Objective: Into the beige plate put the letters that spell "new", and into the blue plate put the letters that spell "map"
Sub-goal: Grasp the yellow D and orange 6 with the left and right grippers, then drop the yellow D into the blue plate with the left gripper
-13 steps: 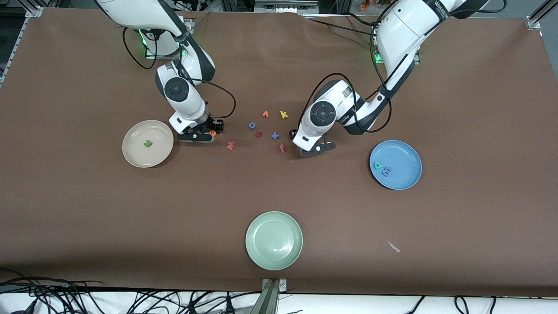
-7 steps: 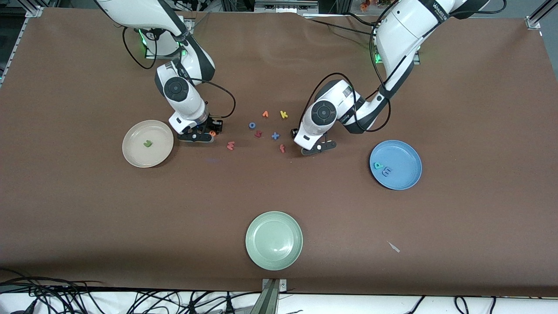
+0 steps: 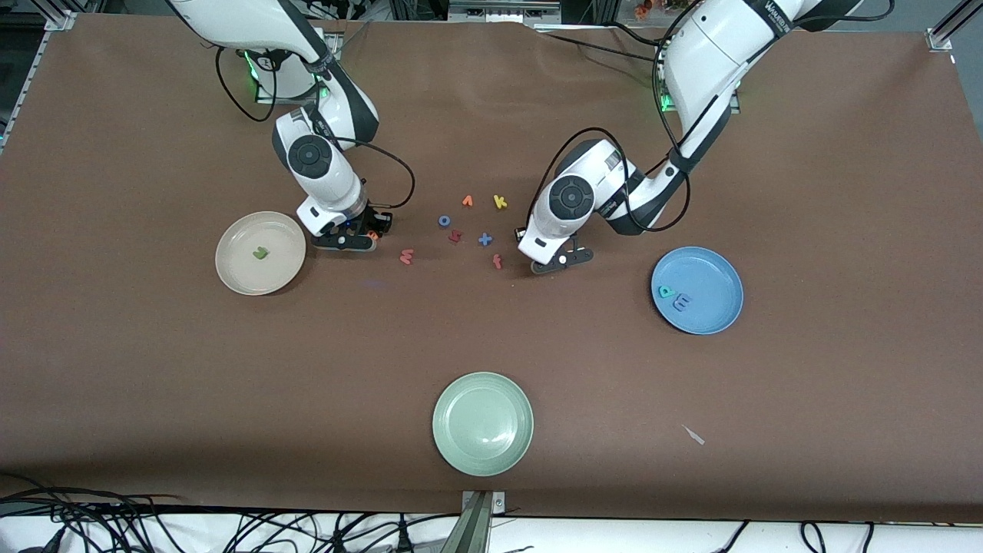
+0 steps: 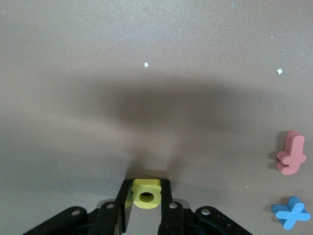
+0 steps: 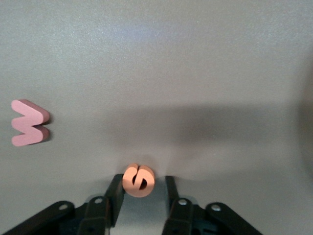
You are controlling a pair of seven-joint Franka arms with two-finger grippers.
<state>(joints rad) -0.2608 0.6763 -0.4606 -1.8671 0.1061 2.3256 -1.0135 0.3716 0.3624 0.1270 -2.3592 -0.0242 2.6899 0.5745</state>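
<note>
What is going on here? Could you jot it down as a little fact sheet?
left gripper: shut on the yellow a, at the table
right gripper: fingers around the orange e, gap on one side
beige plate: holds green n
blue plate: holds teal p, blue m
salmon w: on table

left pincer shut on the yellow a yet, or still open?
Shut on it. In the left wrist view the left pincer has both fingers pressed against the sides of the yellow a, with no gap showing.
</note>
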